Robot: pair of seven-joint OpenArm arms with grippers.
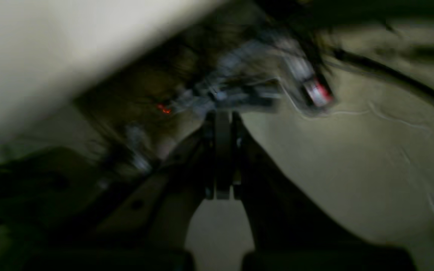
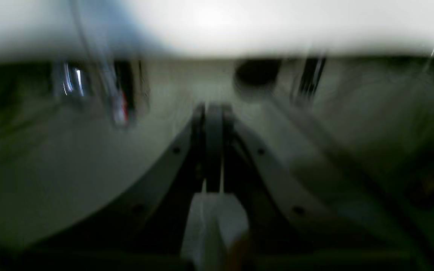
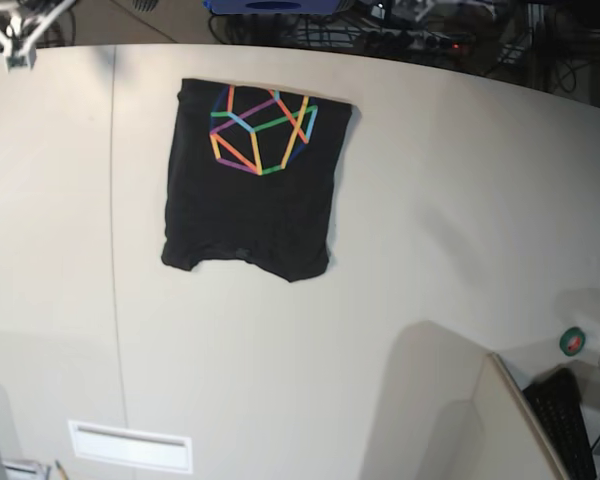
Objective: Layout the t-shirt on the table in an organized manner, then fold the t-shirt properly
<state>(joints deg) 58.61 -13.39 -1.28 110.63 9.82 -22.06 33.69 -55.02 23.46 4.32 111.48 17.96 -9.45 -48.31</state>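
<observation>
On off-white table (image 3: 430, 200): folded t-shirt (image 3: 250, 200), print up.

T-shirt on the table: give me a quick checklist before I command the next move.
1. T-shirt folded into a compact rectangle, rainbow print up: ok.
2. Near hem of the fold even: not ok, it is wavy with one corner hanging lower.
3. T-shirt fully on the table, away from its edges: ok.
4. Left gripper shut and holding nothing: ok, though the view is blurred.
5. Right gripper shut and holding nothing: ok, also blurred.
6. Arms clear of the cloth: ok in the base view, neither arm is over it; where they sit exactly, cannot tell.
</observation>
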